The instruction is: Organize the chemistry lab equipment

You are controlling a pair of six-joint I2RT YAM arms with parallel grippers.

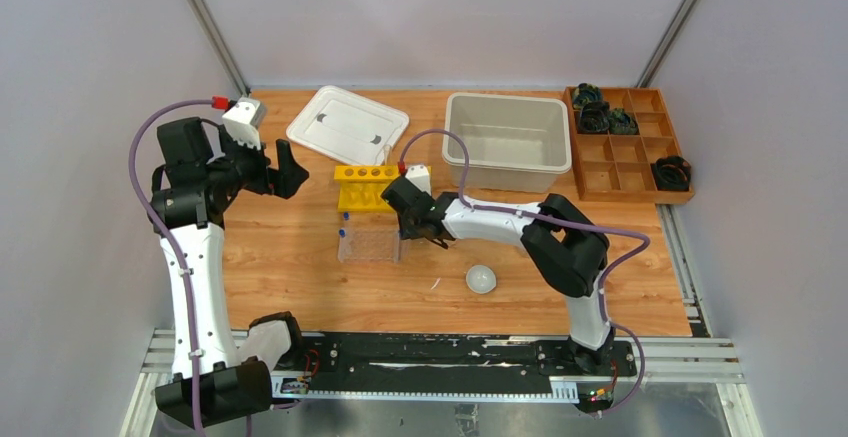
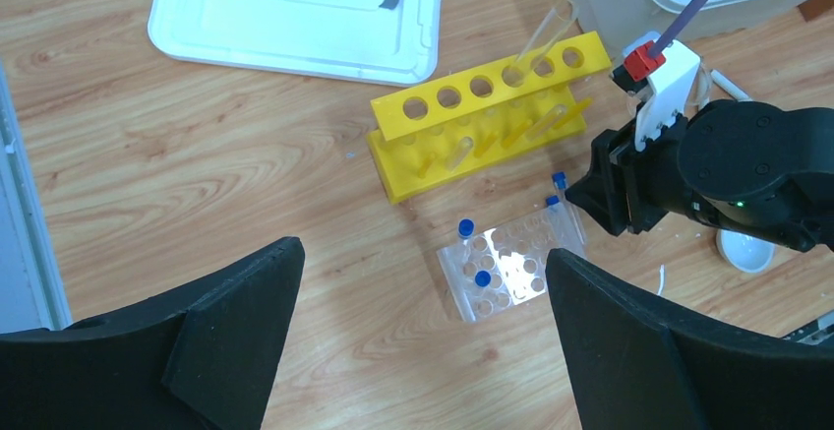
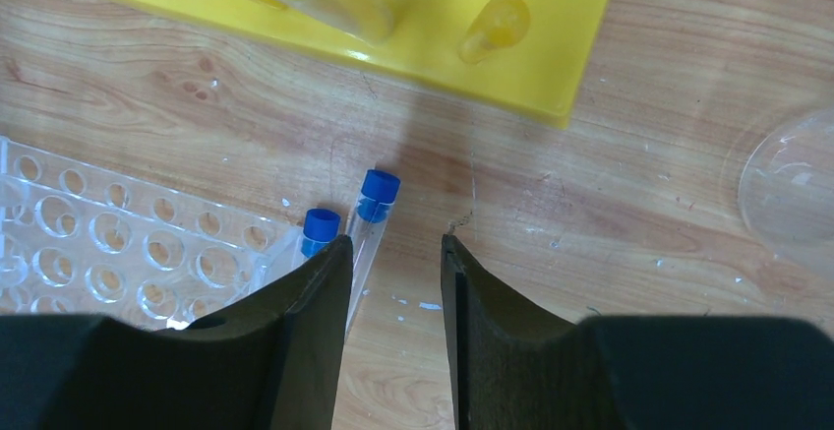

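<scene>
Black right pincer [image 3: 393,243] is held low over the wooden worktop [image 3: 610,214] with its jaws set to a narrow gap; nothing is clamped. A blue-capped tube [image 3: 372,215] is seen inside that gap, close against the inner face of one finger, cap pointing away from the pincer. A second tube [image 3: 317,228] is located just beside it, at the corner of the clear rack [image 3: 118,243]. Two more capped tubes [image 2: 465,225] are seated upright in that rack. The yellow rack [image 3: 443,17] is placed just beyond the clear one, and clear uncapped tubes are leaned in its holes. A white dish [image 1: 481,279] is set on the worktop nearer the arm bases, apart from both racks. The left pincer [image 2: 423,248] is raised over the left side of the worktop with its jaws spread wide and empty. A white lid [image 1: 347,125], a beige bin [image 1: 510,137] and a wooden tray [image 1: 625,147] are lined along the far edge.
</scene>
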